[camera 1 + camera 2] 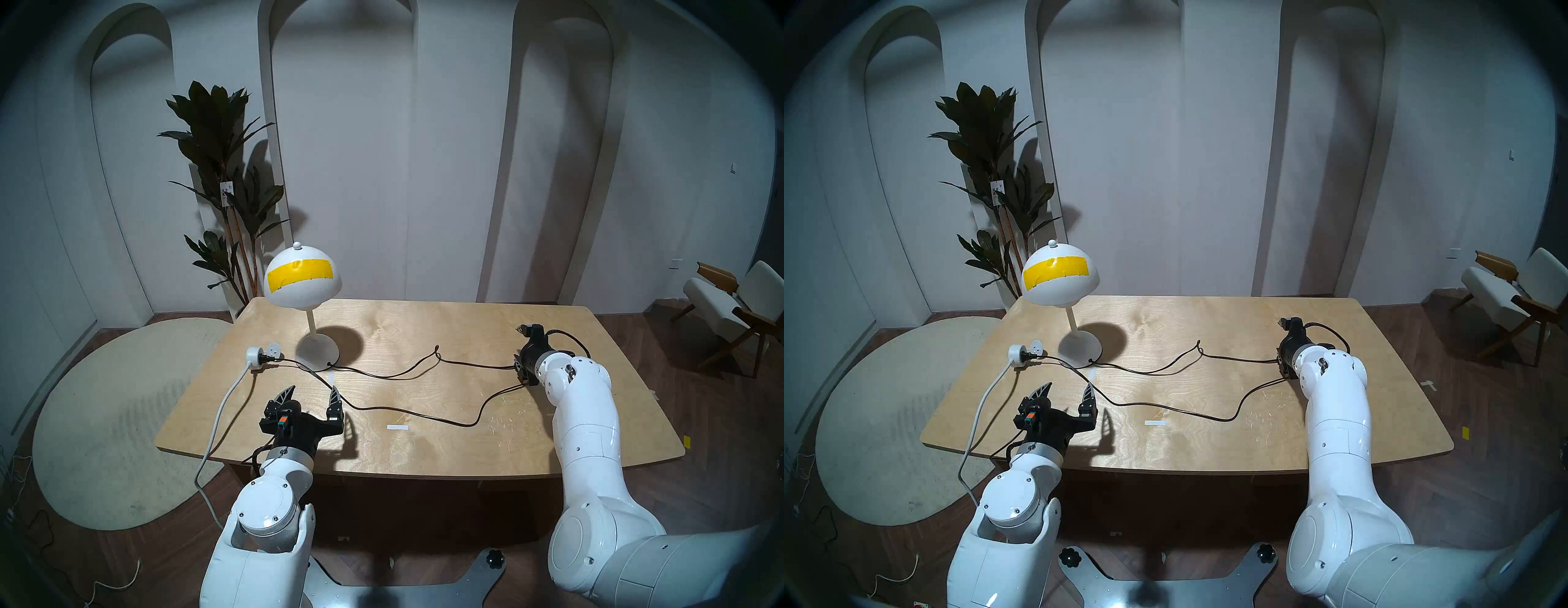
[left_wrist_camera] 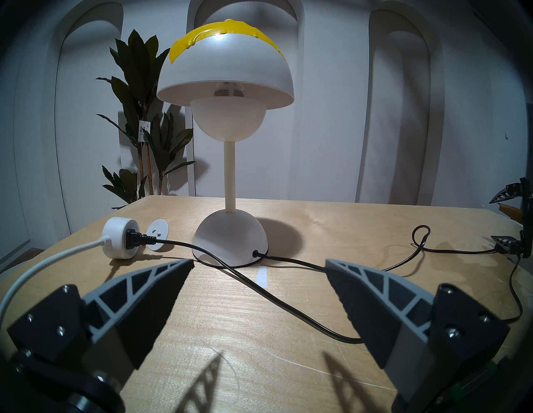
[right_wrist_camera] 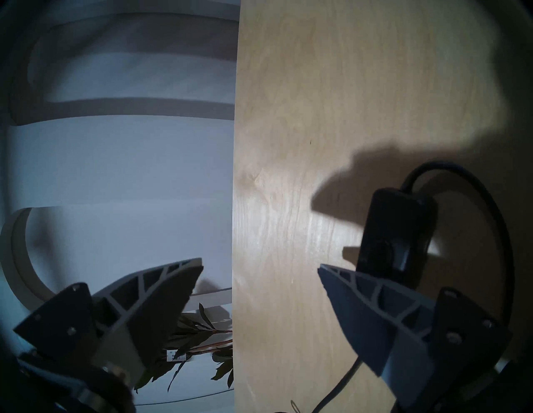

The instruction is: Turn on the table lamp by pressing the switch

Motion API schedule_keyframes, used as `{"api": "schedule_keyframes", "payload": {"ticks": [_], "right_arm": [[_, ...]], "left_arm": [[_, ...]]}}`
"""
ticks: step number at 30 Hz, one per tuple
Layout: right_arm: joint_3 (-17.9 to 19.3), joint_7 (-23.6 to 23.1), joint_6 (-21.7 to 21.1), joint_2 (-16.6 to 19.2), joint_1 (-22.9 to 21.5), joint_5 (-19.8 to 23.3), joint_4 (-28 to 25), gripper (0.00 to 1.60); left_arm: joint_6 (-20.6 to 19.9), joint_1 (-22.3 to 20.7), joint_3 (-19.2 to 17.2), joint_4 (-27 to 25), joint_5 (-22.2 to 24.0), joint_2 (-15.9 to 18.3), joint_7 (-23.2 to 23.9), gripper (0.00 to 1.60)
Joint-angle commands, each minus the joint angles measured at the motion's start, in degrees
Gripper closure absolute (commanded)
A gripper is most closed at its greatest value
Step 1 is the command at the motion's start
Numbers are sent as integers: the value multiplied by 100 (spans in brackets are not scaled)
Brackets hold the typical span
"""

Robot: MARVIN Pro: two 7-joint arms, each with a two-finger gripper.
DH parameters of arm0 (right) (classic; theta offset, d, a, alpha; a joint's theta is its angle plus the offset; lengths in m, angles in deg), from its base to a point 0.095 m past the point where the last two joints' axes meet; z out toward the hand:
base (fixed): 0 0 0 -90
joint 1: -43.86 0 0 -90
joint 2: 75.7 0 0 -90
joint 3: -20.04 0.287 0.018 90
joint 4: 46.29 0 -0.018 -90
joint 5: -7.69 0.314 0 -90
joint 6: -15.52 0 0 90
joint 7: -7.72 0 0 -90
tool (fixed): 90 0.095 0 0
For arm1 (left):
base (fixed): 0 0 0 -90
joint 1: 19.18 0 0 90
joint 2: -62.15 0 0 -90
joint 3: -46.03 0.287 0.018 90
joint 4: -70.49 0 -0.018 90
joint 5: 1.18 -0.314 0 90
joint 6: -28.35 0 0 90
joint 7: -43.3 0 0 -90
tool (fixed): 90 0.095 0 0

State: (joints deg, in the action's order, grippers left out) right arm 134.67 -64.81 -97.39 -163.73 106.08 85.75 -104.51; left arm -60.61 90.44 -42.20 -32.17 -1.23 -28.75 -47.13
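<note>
Lamp: the table lamp point(image 1: 303, 278) stands upright at the far left part of the tabletop point(image 1: 424, 450), not lit; the yellow tape point(image 1: 300, 271) on its shade faces the robot.
Cord: the black cord point(image 1: 407, 409) leaves the lamp base, runs to the right side, then loops back to the white socket point(image 1: 259, 354) where it is plugged in.
Switch: the inline switch point(image 3: 395, 233), a black block on the cord, lies flat on the tabletop under the right wrist, so it can be pushed from above.
Right gripper: the right gripper point(image 3: 259, 265) has its fingers spread wide and holds nothing; one finger point(image 3: 375, 302) is just over the switch, probably to press it with the tip. Whether it touches cannot be told.
Left gripper: the left gripper point(image 1: 313, 395) hovers near the front left edge, fingers wide apart and empty, well apart from the switch; it seems only to wait.
Progress: the lamp is dark, so the press looks not yet done.
</note>
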Motion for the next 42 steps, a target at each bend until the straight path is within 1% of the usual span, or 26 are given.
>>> {"api": "schedule_keyframes", "payload": {"ticks": [1,3,6,11,16,27,42], "right_arm": [[164,415,94,120,-30,10,209,0],[133,559,-42,84,-21,63,17,0],[17,637,-197,-31,23,108,-355,0],[-96,785,-287,-189,51,157,-753,0],[-145,940,-335,-287,215,200,-1100,0],[-210,1048,-358,-344,449,208,-1556,0],[-278,932,-321,-284,667,120,-2073,0]], "left_arm": [[23,-31,-5,-119,4,2,3,0],[22,-30,-5,-122,4,2,3,0],[22,-29,-5,-123,4,1,3,0],[24,-32,-5,-118,3,0,3,0],[23,-31,-6,-120,3,0,4,0],[23,-30,-7,-120,2,-1,5,0],[24,-31,-7,-119,1,-2,6,0]]}}
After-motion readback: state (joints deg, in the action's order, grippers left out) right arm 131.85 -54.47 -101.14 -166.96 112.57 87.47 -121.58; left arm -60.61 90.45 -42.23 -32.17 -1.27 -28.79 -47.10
